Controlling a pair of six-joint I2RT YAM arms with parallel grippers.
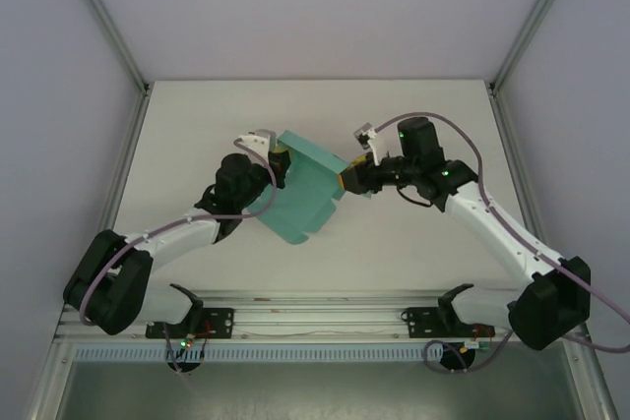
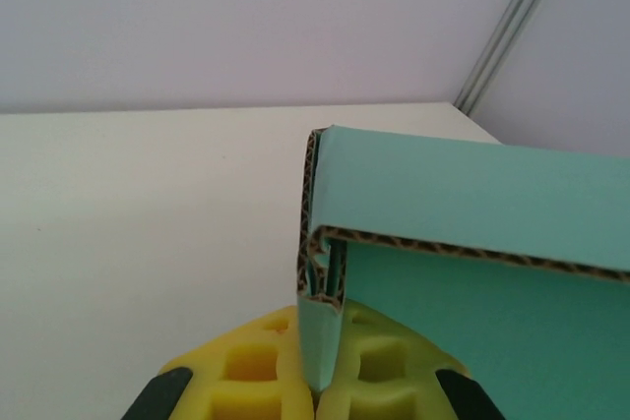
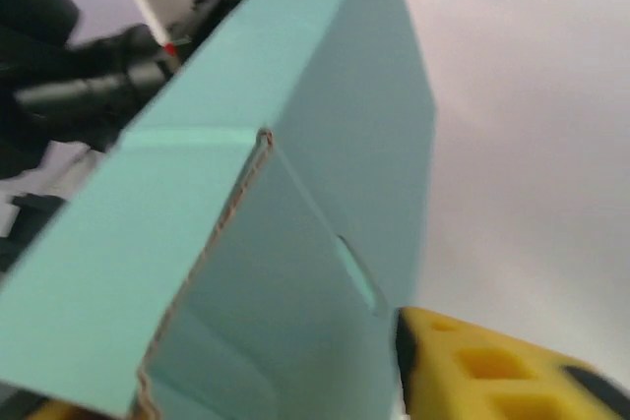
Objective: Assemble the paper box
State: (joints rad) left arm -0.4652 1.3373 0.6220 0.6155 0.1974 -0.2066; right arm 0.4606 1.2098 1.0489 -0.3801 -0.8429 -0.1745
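Paper box, teal corrugated card, folded walls, brown fluted edges

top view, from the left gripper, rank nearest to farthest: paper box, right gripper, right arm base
From the left gripper:
1. paper box, clamped in its pads, just to its right
2. right gripper, at the box's right corner
3. right arm base, far off at the bottom right of the view

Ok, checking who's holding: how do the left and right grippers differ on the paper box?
The left gripper is shut, pads pinching a flap of the paper box; the right gripper has fingers apart, the box between them, grip unclear. Left works the box's left edge, right its right corner. Both have yellow pads.
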